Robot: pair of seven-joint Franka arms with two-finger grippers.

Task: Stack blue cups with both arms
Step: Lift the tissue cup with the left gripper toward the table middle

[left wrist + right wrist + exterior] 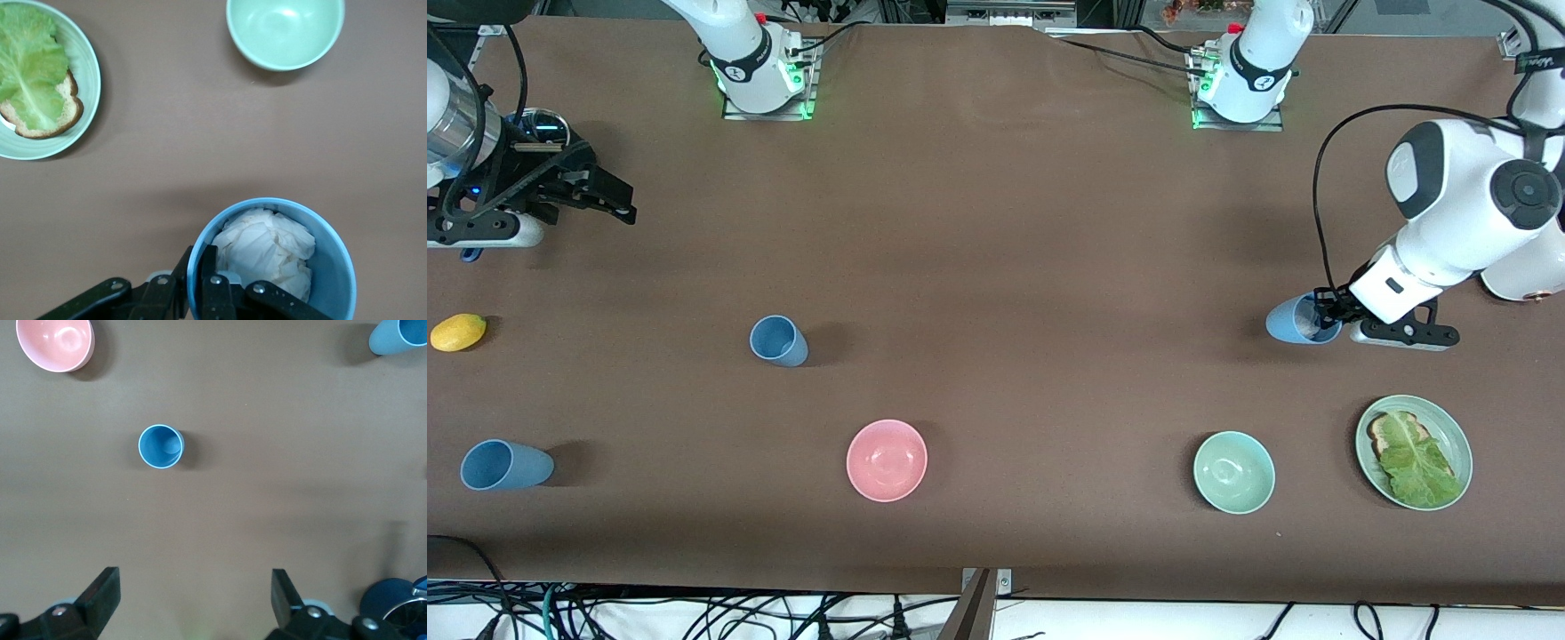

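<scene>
Blue cup [1294, 322] with crumpled white paper [265, 248] inside sits toward the left arm's end of the table, the left gripper [1325, 313] clamped on its rim. Two more blue cups [778, 341] [504, 465] stand toward the right arm's end, where the right gripper [596, 191] hovers with fingers spread apart, holding nothing. Nearer the camera are a pink bowl [887, 460] and a mint bowl [1233, 472].

Plate [87, 100] cut off at edge

Bright, even overhead light, soft shadows, sharp focus throughout
</scene>
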